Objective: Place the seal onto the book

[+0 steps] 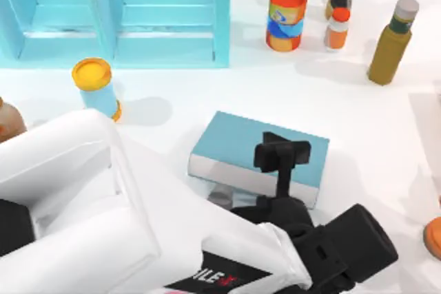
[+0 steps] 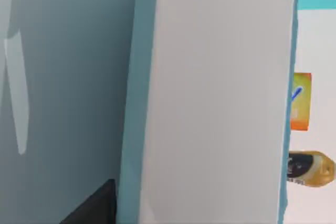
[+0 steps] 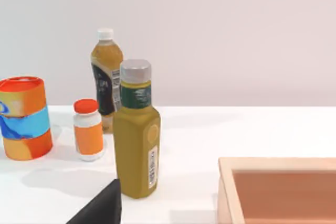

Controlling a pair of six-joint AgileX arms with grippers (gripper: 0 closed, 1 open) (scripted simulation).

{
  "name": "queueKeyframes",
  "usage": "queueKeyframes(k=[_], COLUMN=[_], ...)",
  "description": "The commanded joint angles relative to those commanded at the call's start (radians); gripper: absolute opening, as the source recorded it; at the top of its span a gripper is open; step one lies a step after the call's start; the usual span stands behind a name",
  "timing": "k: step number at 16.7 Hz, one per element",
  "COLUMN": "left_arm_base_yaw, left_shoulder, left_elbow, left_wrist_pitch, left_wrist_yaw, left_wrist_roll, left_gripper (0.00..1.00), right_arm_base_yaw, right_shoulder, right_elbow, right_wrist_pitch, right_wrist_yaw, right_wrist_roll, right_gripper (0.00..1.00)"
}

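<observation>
Your left gripper (image 1: 282, 153) hovered over the book (image 1: 238, 144); I couldn't tell its jaws' state. The book lay flat mid-table, long axis running left-right, slightly skewed.

Book (image 1: 258, 146): matt teal cover, white paper edges. Tray (image 3: 278, 187): pale wood. Olive bottle (image 3: 136, 150): smooth plastic, grey cap.
</observation>
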Motion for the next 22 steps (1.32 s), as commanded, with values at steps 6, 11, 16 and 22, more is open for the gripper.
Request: queueKeyframes(k=[6,11,16,22], left_arm_base_yaw=[-0.123,-0.221,-0.3,-0.333], left_shoulder=[0.005,0.004,0.009,0.012], left_elbow=[0.078,0.142,0.177,0.187], left_wrist_pitch=[-0.425,-0.804,-1.087,-1.186], left_wrist_yaw=[-0.019,-0.039,-0.087,-0.12], left_wrist_roll=[-0.395,-0.743,-0.998,-1.08], left_gripper=[1.0,1.0,1.0,1.0], right_arm_base_yaw=[0.0,0.0,0.0,0.0], right_shoulder=[0.0,0.0,0.0,0.0], right_elbow=[0.0,0.0,0.0,0.0], right_wrist_pitch=[0.0,0.0,0.0,0.0], right_wrist_yaw=[0.0,0.0,0.0,0.0], right_wrist_roll=[0.0,0.0,0.0,0.0], right_gripper=[1.0,1.0,1.0,1.0])
